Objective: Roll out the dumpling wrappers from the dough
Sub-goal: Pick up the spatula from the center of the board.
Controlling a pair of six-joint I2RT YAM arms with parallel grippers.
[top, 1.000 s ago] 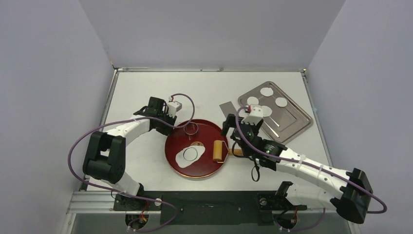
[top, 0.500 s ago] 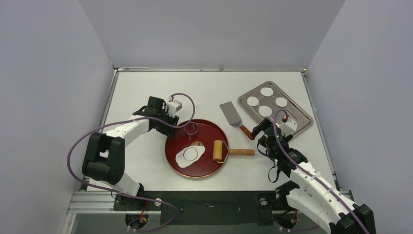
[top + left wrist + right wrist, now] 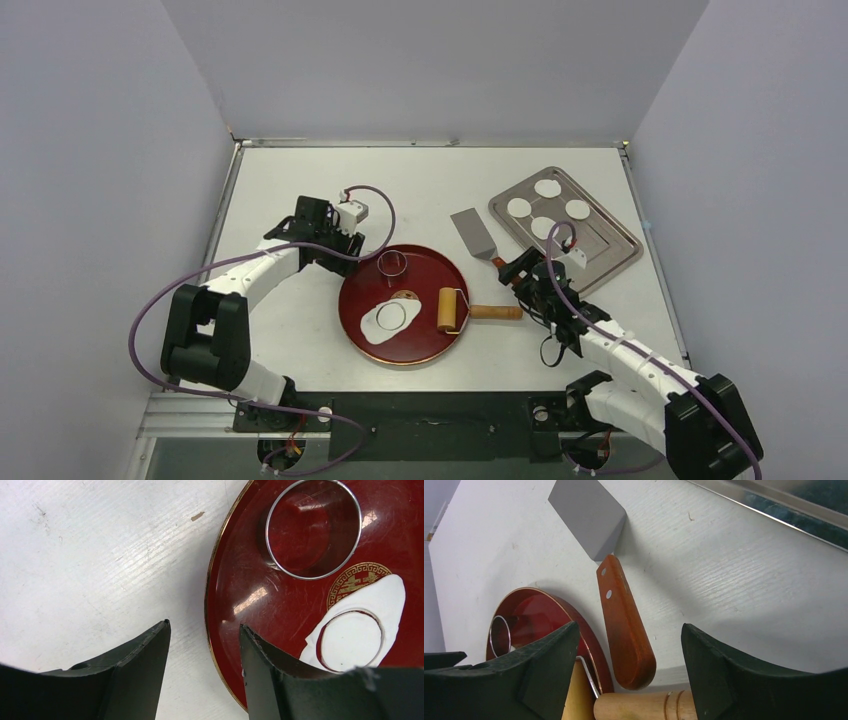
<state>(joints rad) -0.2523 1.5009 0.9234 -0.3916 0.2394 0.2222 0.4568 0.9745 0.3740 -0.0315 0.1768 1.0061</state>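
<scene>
Your left pincer (image 3: 202,630) is spread and empty over the red plate's (image 3: 225,605) rim. Your right pincer (image 3: 629,630) is spread around the spatula handle (image 3: 624,625), not touching it. The dough (image 3: 387,595) lies on the plate, and the wrappers (image 3: 547,187) sit on the tray (image 3: 605,255) near the bench's far right corner.

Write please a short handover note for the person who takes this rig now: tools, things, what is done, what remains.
Left tool: open, empty, at the left rim of the red plate.
Right tool: open, straddling the spatula handle, not closed on it.
Done: four wrappers on the metal tray; a fifth disc is cut but lies inside the dough sheet on the plate.
Ring cutter on the plate; rolling pin at its right edge.
Left: probably grasp the spatula, move that disc to the tray.
</scene>
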